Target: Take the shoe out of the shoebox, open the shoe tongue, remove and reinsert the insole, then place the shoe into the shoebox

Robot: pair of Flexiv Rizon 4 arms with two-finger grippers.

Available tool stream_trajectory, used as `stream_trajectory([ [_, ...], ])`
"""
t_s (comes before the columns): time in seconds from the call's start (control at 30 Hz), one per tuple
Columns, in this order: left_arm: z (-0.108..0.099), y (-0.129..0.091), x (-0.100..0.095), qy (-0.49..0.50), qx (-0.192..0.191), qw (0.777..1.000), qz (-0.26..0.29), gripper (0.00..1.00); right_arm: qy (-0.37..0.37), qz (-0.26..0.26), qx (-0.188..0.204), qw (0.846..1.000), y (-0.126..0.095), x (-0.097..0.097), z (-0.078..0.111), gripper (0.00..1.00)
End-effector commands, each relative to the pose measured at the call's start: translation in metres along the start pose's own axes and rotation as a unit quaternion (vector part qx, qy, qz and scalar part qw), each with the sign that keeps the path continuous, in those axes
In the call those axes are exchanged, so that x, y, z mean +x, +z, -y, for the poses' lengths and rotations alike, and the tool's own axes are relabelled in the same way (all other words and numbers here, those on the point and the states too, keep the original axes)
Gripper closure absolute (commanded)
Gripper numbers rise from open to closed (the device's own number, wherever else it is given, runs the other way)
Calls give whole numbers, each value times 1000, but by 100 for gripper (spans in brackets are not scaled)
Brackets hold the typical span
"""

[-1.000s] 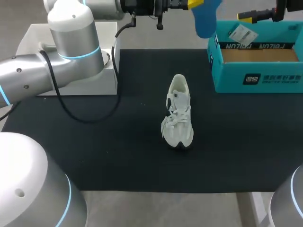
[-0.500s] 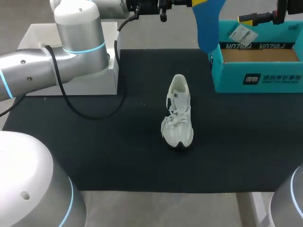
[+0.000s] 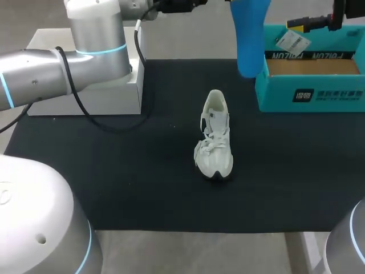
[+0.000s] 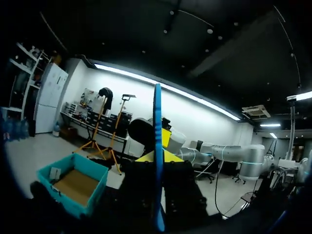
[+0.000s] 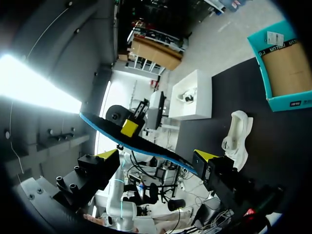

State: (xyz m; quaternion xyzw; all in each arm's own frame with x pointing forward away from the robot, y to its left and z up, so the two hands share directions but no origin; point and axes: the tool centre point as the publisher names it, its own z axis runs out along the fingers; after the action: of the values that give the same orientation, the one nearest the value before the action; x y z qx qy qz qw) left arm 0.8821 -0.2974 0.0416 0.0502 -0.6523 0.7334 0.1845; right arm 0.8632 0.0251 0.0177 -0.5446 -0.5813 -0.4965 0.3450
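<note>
The thin blue foam insole is out of the shoe and up in the air. It hangs long-ways down at the far side of the table, just beside the near-left corner of the open teal cardboard shoebox.

The left gripper has it pinched. From that arm's wrist camera the insole shows edge-on, a narrow blue strip rising straight up between the two yellow tips, which press on it from either side. The left arm itself comes in over a white block that sits at the far left of the black mat.

The right gripper sits above the far edge of the shoebox, and its fingers are spread wide with nothing in them. Its wrist camera looks across at the insole, which runs slantwise ahead of the gap between its fingers, with one yellow tip of the other gripper clamped on the strip. From above, the right gripper sits well to the right of the insole, apart from it.

The white lace-up sneaker stands upright on its sole in the middle of the mat. Its laces are loose, and it is well apart from both grippers and from the shoebox. The box shows a bare brown cardboard floor, with a white tag at its far rim.
</note>
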Motion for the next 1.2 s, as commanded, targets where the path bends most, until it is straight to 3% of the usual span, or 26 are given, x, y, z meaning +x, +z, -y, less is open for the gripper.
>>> stream_trajectory([
  [0.03,0,6,-8,-428,-13,903,10,100,2,2,-3,1000,0,0,1,0],
  [0.73,4,4,-6,-436,-1,900,-4,100,3,7,3,1000,1,1,0,0],
  [0.77,4,3,-12,-495,5,869,3,100,3,7,3,1000,2,2,0,0],
  [0.8,1,5,-21,-566,-24,824,31,100,3,7,3,1000,2,2,0,0],
  [0.83,-1,3,-23,-600,-4,799,27,100,3,7,3,1000,2,2,0,0],
  [0.87,-4,3,-29,-654,-36,754,56,100,3,6,3,1000,3,2,0,0],
  [0.93,-6,1,-27,-665,-32,745,35,100,3,6,4,1000,3,2,0,0],
  [0.97,-9,0,-28,-665,-56,743,54,100,3,6,4,1000,3,2,0,0],
  [1.2,-9,0,-28,-665,-56,743,54,100,3,8,3,1000,3,3,0,0],
])
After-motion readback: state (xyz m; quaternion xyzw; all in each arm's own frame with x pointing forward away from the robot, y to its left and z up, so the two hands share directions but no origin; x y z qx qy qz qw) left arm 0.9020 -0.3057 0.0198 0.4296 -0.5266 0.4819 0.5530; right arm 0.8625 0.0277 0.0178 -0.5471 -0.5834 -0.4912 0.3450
